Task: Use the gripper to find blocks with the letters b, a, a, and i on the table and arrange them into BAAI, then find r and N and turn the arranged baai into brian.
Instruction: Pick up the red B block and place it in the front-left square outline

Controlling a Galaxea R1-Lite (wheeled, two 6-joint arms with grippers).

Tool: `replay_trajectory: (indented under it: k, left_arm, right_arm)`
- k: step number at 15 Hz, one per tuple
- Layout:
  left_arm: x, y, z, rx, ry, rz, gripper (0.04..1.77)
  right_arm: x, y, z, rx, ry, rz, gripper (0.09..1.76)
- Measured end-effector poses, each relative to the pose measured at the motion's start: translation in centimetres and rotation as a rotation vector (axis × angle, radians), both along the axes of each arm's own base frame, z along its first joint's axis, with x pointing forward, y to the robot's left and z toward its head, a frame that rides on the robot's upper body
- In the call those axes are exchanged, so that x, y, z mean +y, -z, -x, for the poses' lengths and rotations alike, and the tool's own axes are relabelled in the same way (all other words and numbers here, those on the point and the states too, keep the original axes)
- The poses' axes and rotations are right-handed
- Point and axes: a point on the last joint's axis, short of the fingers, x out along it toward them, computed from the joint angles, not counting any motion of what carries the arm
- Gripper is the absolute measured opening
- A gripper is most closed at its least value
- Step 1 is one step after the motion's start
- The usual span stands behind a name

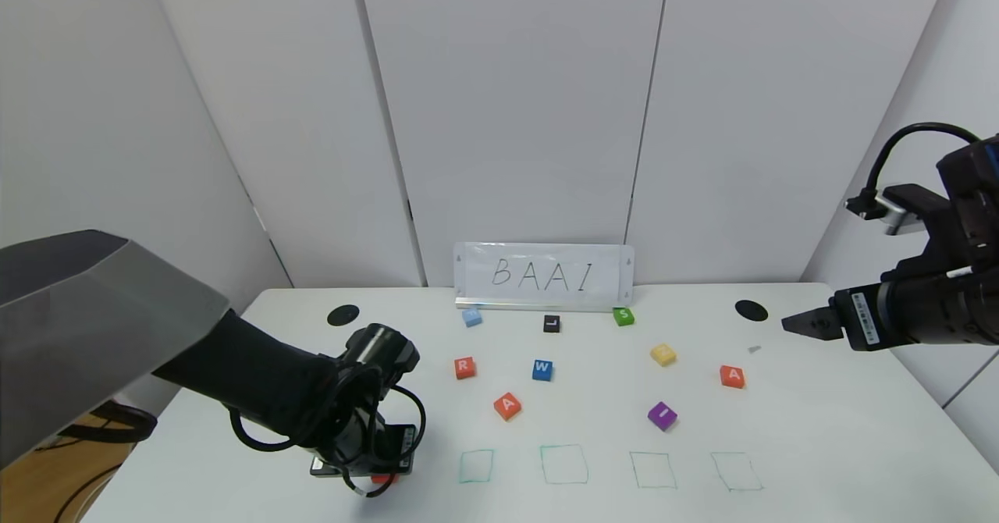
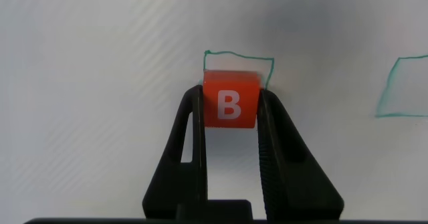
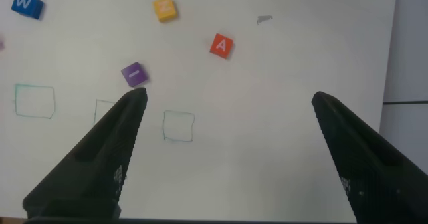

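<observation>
- Left wrist view puts the B block [image 2: 229,99] between the two fingers of the left gripper [image 2: 231,110], clenched on its sides near the tips, letter facing the camera.
- Just past the block is a green drawn square [image 2: 239,53] on the table [image 2: 87,83]; whether the block touches the surface I cannot tell.
- From the head view, the left gripper [image 1: 375,472] is low at the near left of the table, beside the leftmost of four green squares, only a red sliver of the block showing under it.
- Other blocks lie loose mid-table: an A block [image 1: 507,406], a second A block [image 1: 732,376] farther right, the purple I block [image 1: 662,415] between them, and the R block [image 1: 465,367] next to a blue W block [image 1: 542,369].
- A sign reading BAAI [image 1: 544,275] stands at the back edge.
- Right gripper [image 1: 804,325] hovers above the far right side, fingers spread wide, grasping nothing.
</observation>
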Motion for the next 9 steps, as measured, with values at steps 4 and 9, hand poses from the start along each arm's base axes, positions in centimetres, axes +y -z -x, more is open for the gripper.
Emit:
replay_trajectory:
  k: [4, 9]
  left_arm:
    - [0.09, 0.1, -0.08, 0.005, -0.001, 0.002, 0.5]
    - [0.03, 0.01, -0.23, 0.0, -0.002, 0.006, 0.5]
  right_arm:
    - [0.05, 0.16, -0.04, 0.005, -0.001, 0.002, 1.77]
    - [0.07, 0.19, -0.06, 0.005, -0.001, 0.002, 1.77]
